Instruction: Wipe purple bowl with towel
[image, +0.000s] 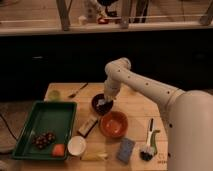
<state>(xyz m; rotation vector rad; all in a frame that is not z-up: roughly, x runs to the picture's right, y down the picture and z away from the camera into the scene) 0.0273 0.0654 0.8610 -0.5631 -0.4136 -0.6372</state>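
The purple bowl is small, very dark and glossy-rimmed, and sits on the wooden table just behind the larger orange bowl. My gripper reaches down into the purple bowl from the white arm above. A pale patch of towel shows inside the bowl under the gripper's tip. The gripper hides only the right back edge of the bowl.
A green tray with dark fruit lies at the left. A small white bowl, an orange fruit, a light-blue block, a dish brush, a dark bar and a fork lie around.
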